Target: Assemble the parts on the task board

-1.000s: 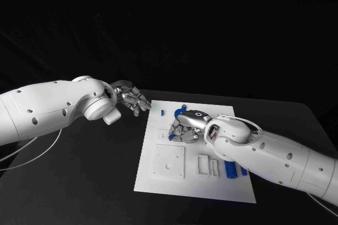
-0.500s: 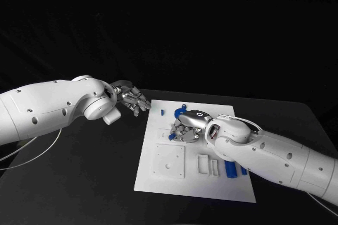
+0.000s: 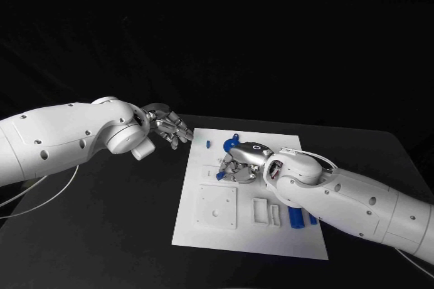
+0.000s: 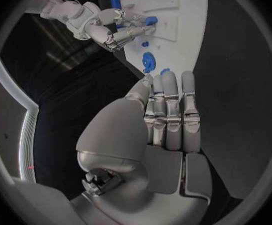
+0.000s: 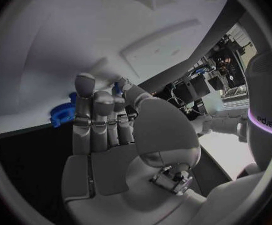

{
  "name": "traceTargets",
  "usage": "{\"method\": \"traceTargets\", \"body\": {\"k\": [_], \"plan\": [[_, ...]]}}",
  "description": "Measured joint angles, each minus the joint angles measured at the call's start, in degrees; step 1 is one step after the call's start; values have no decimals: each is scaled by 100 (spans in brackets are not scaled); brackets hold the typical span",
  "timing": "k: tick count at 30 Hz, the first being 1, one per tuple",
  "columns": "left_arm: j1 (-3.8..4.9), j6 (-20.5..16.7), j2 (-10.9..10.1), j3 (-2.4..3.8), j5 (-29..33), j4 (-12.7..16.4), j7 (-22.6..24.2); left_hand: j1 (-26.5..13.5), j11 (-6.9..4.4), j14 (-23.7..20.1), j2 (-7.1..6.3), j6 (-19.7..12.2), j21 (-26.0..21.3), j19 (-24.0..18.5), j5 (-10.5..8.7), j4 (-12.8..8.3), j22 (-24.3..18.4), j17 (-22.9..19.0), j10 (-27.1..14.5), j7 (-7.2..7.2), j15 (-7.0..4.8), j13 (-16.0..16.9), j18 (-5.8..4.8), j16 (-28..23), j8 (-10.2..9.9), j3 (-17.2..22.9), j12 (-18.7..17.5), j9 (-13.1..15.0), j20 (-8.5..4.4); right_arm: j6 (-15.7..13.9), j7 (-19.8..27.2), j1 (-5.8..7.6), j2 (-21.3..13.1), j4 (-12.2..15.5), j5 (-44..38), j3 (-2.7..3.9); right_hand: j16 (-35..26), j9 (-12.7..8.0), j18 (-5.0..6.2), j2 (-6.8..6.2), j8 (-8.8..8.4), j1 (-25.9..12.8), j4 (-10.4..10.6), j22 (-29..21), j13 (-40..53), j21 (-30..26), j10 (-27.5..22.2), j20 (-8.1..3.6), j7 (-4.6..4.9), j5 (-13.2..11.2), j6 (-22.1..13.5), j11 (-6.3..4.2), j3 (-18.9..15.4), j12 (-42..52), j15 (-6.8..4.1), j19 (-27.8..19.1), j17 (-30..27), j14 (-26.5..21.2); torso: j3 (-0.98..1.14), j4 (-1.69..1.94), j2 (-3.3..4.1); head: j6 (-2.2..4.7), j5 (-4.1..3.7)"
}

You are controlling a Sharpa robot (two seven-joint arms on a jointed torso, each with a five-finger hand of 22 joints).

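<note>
Two silver hands work at a black table (image 3: pixel 108 239) where the white task board (image 3: pixel 298 239) lies in the middle. The right hand (image 3: pixel 237 165) is held above the board's central area, fingers curled around a small blue part (image 3: pixel 221 175) that peeks out at its fingertips; in the left wrist view the same hand (image 4: pixel 120 30) pinches a blue part (image 4: pixel 151 20) above the board (image 4: pixel 186 15). The left hand (image 3: pixel 170 129) hovers off the board's far left corner, above the bare table, fingers straight and close together, holding nothing. A blue gear (image 3: pixel 231 139) sits on the board just beyond the right hand, with a small blue peg (image 3: pixel 208 143) standing to its side. Nearer the robot, a long blue bar (image 3: pixel 296 217) lies beside the right forearm, next to a white slotted block (image 3: pixel 260 212) and a white square plate (image 3: pixel 218 207) set on the board.
</note>
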Motion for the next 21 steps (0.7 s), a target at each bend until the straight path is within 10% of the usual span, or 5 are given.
{"method": "traceTargets", "body": {"k": [21], "plan": [[0,29,10,-10,1,-78,-6,0,21,0,0,-26,1,0,0,0,2,0,-20,-15,0,-2,0,0,5,0,0,0,0,1,-62,-15,12,-24,154,1,0,57,0,11,0,-144,10,-1,64,124,96,0,-75,-131,362,-72,731,0,-13,0,57,13,-5,4,-1,-9,-18]]}}
